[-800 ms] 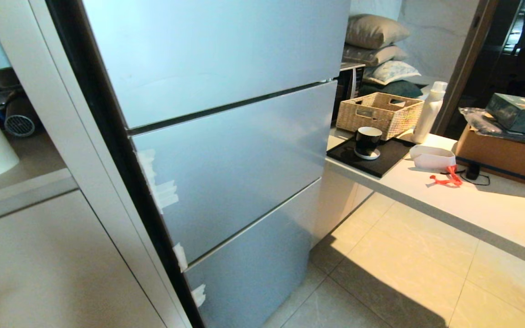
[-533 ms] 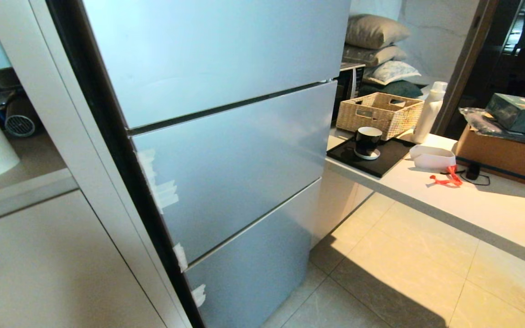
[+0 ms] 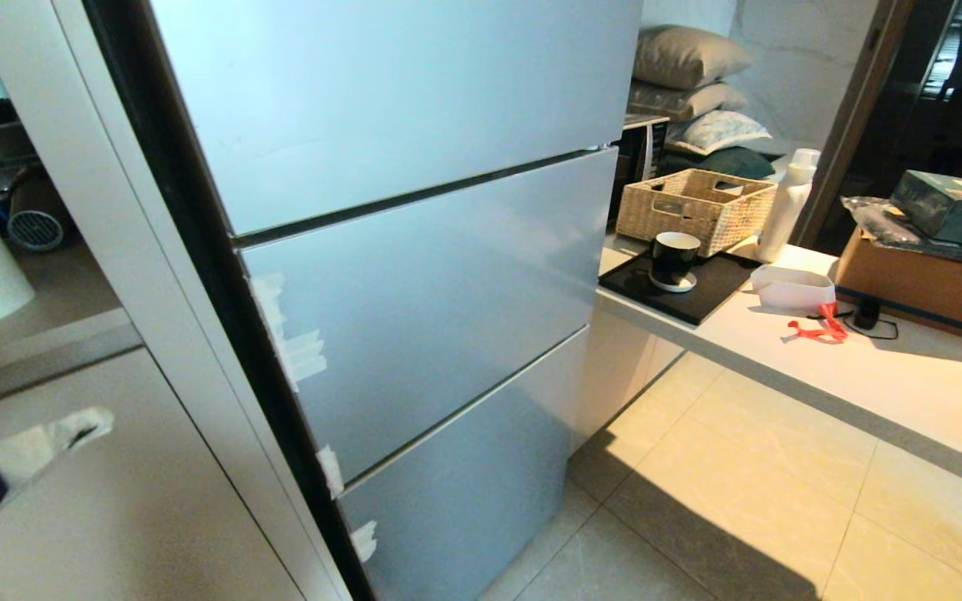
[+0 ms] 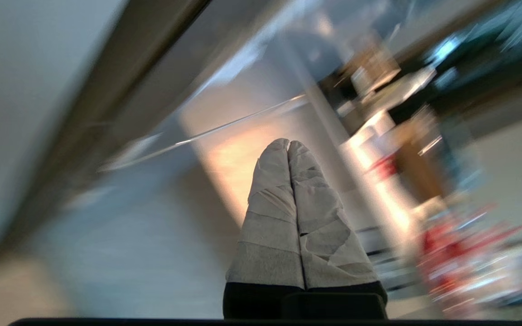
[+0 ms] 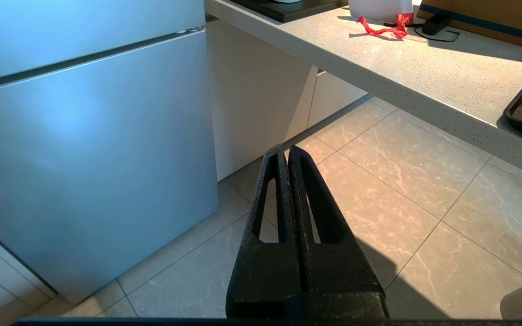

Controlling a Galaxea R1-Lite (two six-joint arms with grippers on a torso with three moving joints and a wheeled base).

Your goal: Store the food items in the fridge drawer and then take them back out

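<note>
The fridge [image 3: 414, 275] stands with all three blue-grey fronts closed, so the fridge drawer and any food items inside are hidden; no tomato shows anywhere. The left gripper [image 3: 84, 426] enters at the lower left of the head view, its tape-wrapped fingers [image 4: 270, 190] pressed together and empty, likely reaching toward the fridge's edge to open it. The right gripper [image 5: 288, 151] hangs low over the tiled floor [image 5: 401, 181], fingers together, holding nothing, apparently parked since one arm suffices.

The left pincer [image 3: 84, 426] reaches in low, tape-wrapped fingers [image 4: 272, 181] pressed together; the right pincer [image 5: 287, 149] hangs closed.
</note>
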